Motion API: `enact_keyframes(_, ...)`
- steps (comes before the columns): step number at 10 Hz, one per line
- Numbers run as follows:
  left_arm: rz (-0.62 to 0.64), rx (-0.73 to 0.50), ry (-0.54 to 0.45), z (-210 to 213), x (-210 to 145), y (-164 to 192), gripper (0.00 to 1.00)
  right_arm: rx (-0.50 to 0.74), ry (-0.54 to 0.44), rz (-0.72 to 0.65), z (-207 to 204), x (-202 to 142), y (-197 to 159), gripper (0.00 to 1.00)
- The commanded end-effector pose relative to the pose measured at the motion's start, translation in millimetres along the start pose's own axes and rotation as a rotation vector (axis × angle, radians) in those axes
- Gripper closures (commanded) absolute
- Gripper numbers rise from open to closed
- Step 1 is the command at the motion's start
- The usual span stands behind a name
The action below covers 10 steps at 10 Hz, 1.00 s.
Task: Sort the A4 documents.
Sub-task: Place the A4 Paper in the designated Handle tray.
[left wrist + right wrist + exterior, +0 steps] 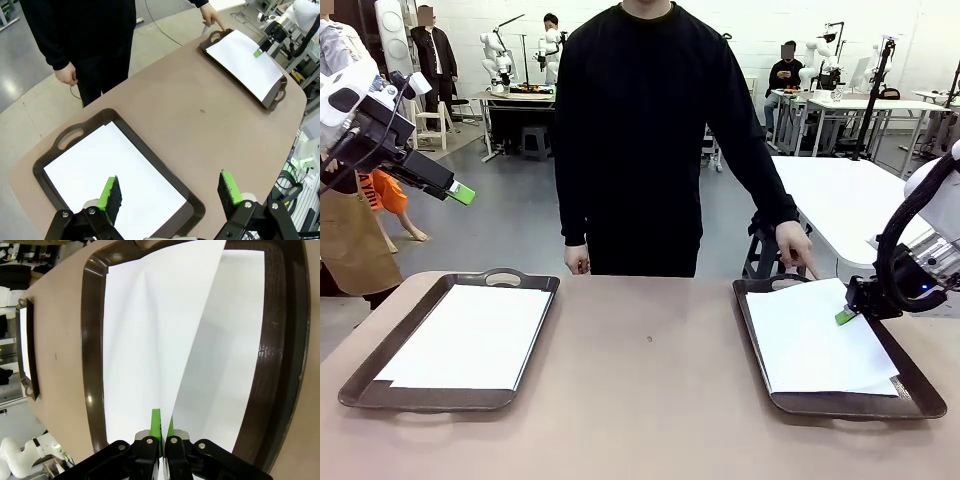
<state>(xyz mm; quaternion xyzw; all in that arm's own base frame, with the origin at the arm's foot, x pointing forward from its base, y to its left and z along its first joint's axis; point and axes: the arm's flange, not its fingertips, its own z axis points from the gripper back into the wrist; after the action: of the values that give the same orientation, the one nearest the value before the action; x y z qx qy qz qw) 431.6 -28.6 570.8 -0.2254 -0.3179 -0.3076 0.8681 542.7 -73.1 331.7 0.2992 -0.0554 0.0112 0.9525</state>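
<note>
- My right tool (847, 314) is pinched tight on the edge of the top A4 sheet (810, 335) in the right tray (840, 403).
- Left tool (170, 192) hangs wide apart above the left tray (360, 385), with its own paper stack (470, 338).
- Person's hand (794, 246) touches the right tray's far rim.

In the right wrist view we see the right gripper (162, 426) pinched on the edge of a lifted sheet (150, 335); one of its green pads is partly hidden behind that paper, and its body is cut off at 6 o'clock. The right tray (272, 355) is cut off at 12 o'clock. In the left wrist view the left gripper (170, 192) is cropped at 6 o'clock. In the front view the person's hand (794, 245) is beside the right tray's far handle.
</note>
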Motion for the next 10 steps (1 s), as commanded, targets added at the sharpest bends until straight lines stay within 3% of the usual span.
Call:
enact_keyframes(1,-0.011,-0.005,-0.004,1,-1,2,0.0,-0.053,0.003,-0.009,2,-2,6,0.8)
enact_keyframes(2,-0.011,-0.005,-0.004,1,-1,2,0.0,-0.067,0.002,-0.005,3,-2,7,0.61)
enact_keyframes(3,-0.011,-0.005,-0.004,1,-1,2,0.0,-0.083,0.002,-0.006,4,-3,7,0.77)
enact_keyframes(4,-0.011,-0.005,-0.004,1,-1,2,0.0,-0.101,-0.003,-0.009,6,-3,7,0.42)
enact_keyframes(5,-0.011,-0.005,-0.004,1,-1,2,0.0,-0.133,0.001,-0.013,8,-4,7,0.58)
enact_keyframes(6,-0.011,-0.005,-0.004,1,-1,2,0.0,-0.179,0.009,-0.022,10,-5,8,0.24)
enact_keyframes(7,-0.011,-0.005,-0.004,1,-1,2,0.0,-0.223,0.015,-0.031,12,-6,11,0.47)
enact_keyframes(8,-0.011,-0.005,-0.004,1,-1,2,0.0,-0.253,0.011,-0.039,16,-6,12,0.05)
enact_keyframes(9,-0.011,-0.005,-0.004,1,-1,2,0.0,-0.254,0.008,-0.041,17,-6,13,0.28)
enact_keyframes(10,-0.011,-0.005,-0.004,1,-1,2,0.0,-0.26,0.004,-0.047,18,-6,13,0.0)
